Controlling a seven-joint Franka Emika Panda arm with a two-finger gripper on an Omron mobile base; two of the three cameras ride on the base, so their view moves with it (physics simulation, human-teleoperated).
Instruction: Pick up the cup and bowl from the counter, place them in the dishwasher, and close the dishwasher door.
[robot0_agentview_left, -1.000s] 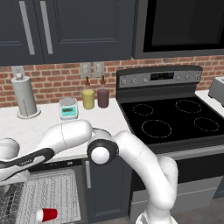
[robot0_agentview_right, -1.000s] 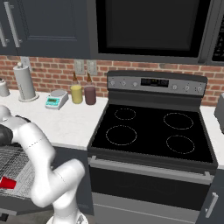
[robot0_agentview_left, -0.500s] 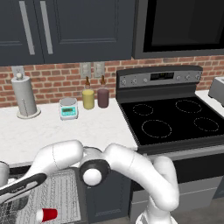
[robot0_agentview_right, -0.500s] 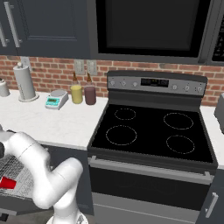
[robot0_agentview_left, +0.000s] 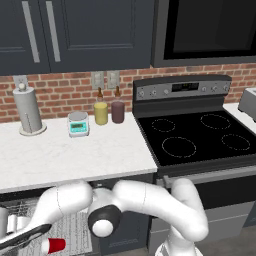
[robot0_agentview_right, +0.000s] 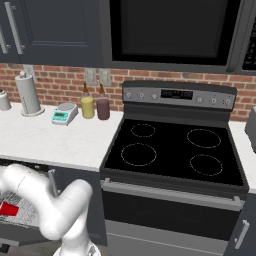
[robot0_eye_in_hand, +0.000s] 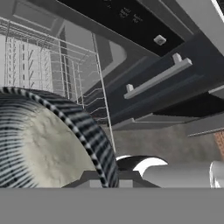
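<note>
In the hand view the light grey speckled bowl (robot0_eye_in_hand: 43, 140) looms large at the left, its striped rim running down between the fingertips of my gripper (robot0_eye_in_hand: 109, 177), which is shut on it. Behind the bowl are the dishwasher's wire rack (robot0_eye_in_hand: 65, 65), its black control strip (robot0_eye_in_hand: 131, 17) and the navy cabinet door (robot0_eye_in_hand: 148, 94) with its bar handle (robot0_eye_in_hand: 157, 78). The red cup (robot0_agentview_left: 52, 245) (robot0_agentview_right: 9, 209) lies on its side in the open dishwasher rack (robot0_agentview_left: 75, 230). My arm (robot0_agentview_left: 65, 200) reaches down to the lower left, below the white counter (robot0_agentview_left: 75, 155).
On the counter stand a paper towel roll (robot0_agentview_left: 27, 110), a white-and-teal scale (robot0_agentview_left: 78, 123), a yellow bottle (robot0_agentview_left: 101, 112) and a maroon bottle (robot0_agentview_left: 118, 111). The black stovetop (robot0_agentview_left: 195, 140) lies to the right. Navy cabinets hang overhead.
My arm has swung down from counter height to the level of the dishwasher rack, carrying the bowl. The red cup has stayed in the rack.
</note>
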